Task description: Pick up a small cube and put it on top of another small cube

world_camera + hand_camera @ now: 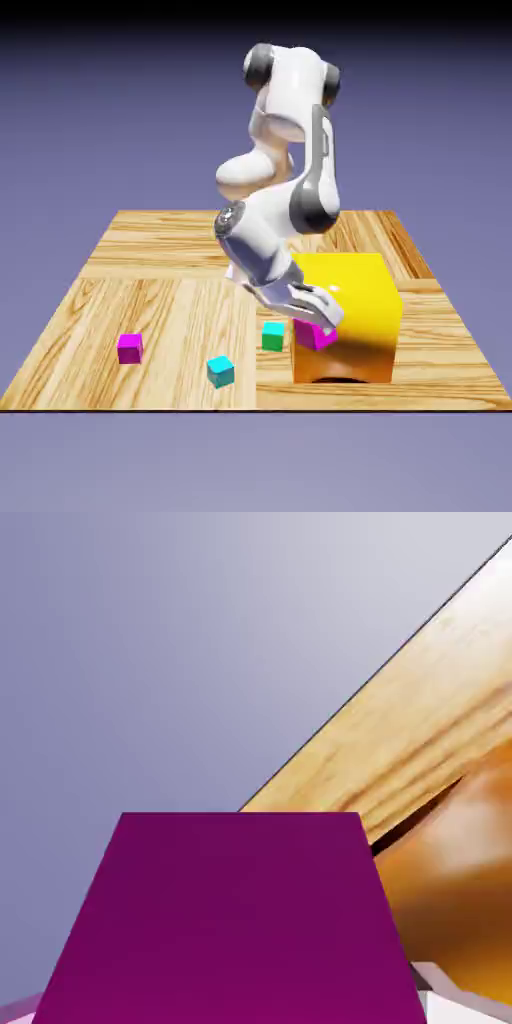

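The small magenta cube (316, 335) is held in my gripper (318, 326), which is shut on it and tilted, just in front of the yellow block's left face. It fills the lower hand view as a wide magenta cube (240, 922), with pale fingertips (452, 996) showing at the bottom corners. A green cube (272, 336) sits on the table just to the exterior view's left of the held cube. A teal cube (220, 371) lies nearer the front edge. The slightly smaller magenta cube (129, 347) rests far to the left.
The big yellow block (350, 300) stands right behind and beside the gripper; it appears orange (465, 882) in the hand view. The wooden table (160, 290) ends at its front edge close below the cubes, and that edge (400, 662) runs diagonally in the hand view.
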